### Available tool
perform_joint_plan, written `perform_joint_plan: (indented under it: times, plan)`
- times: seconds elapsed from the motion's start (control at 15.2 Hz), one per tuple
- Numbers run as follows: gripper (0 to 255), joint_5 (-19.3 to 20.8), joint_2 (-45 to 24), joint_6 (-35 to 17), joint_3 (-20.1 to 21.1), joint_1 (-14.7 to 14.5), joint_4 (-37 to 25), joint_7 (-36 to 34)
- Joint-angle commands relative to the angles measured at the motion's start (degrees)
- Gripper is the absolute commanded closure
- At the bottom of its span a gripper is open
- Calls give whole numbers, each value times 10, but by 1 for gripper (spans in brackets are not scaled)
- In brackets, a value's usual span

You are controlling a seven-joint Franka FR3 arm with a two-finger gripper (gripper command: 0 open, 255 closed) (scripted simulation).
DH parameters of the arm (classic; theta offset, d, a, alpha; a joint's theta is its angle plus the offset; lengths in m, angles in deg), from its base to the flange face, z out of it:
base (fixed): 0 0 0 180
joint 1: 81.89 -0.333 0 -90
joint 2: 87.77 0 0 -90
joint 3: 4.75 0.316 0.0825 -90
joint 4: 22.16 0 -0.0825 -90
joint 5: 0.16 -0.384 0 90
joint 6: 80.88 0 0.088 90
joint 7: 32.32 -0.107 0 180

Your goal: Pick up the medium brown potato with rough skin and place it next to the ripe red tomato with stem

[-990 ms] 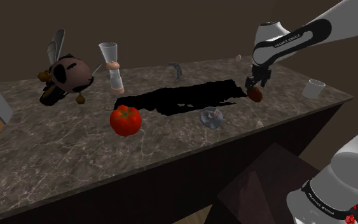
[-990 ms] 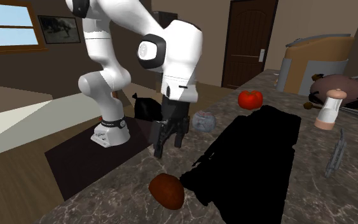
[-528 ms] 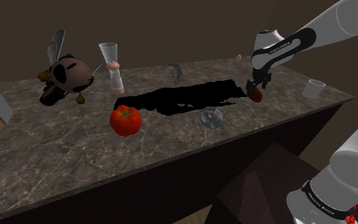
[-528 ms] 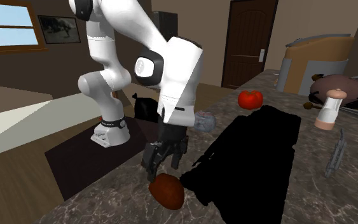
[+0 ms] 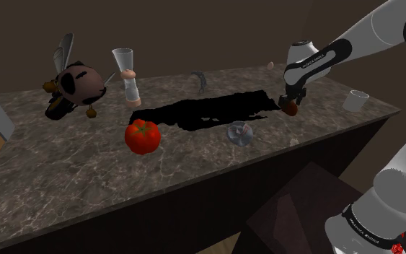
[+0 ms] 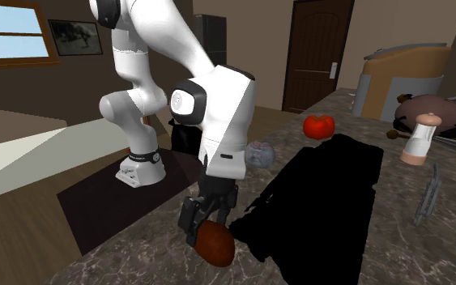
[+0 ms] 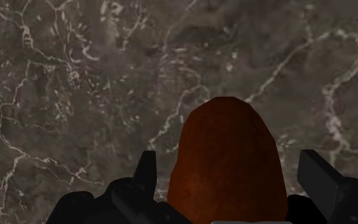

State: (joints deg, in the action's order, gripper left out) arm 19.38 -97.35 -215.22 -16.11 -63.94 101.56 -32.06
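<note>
Lowered since a second ago, the black tool (image 6: 200,229) straddles the rounded, reddish-brown potato (image 7: 225,159) on the veined marble worktop (image 5: 194,159), its fingers apart and gripping nothing.

Arm (image 6: 226,113) bent fwd; gripper (image 7: 231,168) down — fingers (image 7: 147,173) apart
</note>
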Motion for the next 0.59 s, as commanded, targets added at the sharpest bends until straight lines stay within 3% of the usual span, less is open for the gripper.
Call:
perform_joint_plan:
  times: [0.0, 0.2, 0.26, 0.53]
  plan:
    - [0, 0, 0, -1, 0, 0, 0, 0]
    - [0, 0, 0, -1, 0, 0, 0, 0]
    - [255, 0, 0, -1, 0, 0, 0, 0]
    - [255, 0, -1, -1, 0, 0, 0, 0]
